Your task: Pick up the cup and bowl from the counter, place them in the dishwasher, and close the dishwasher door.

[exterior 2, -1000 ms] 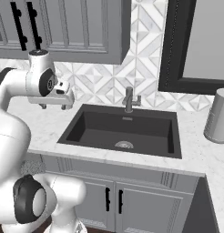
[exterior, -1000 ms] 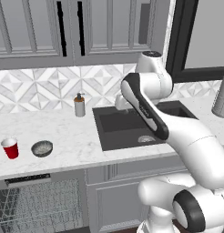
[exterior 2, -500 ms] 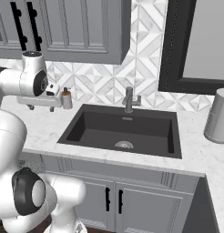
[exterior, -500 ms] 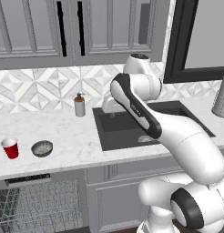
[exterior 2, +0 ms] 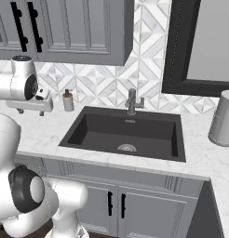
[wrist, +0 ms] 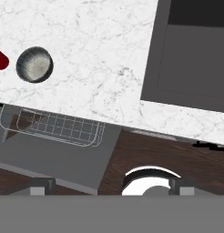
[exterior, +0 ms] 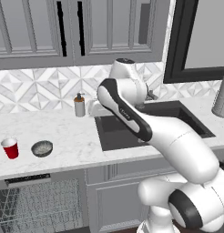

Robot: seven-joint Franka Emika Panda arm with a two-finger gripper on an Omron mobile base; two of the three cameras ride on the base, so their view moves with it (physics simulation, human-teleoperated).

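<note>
Landmark for this entry: the sink (exterior: 150, 125).

Far left of the sink, the cup (exterior: 10, 148) stands upright on the desk (exterior: 73, 141), mouth up, near the front edge. Just right of it, apart and not touching, sits the bowl (exterior: 42, 148), also upright. Both are directly above the dishwasher (exterior: 36, 205), whose wire racks are exposed; the dishwasher door (wrist: 50, 157) lies folded down in my hand view. I judge that placement makes for a short carry: lift, swing out past the edge, lower into the rack.

Closer to the sink, at the backsplash, a soap dispenser (exterior: 79, 105) stands just off the sink's left rim. I judge it no obstacle to the reach.

My end effector (exterior 2: 30, 110) hangs above the desk, just left of the sink, well short of cup and bowl, pointing down. It grasps nothing; whether the fingers are spread or closed I cannot tell.

Judgement: nothing loaded, door open; step in hand is the approach toward the cup.
</note>
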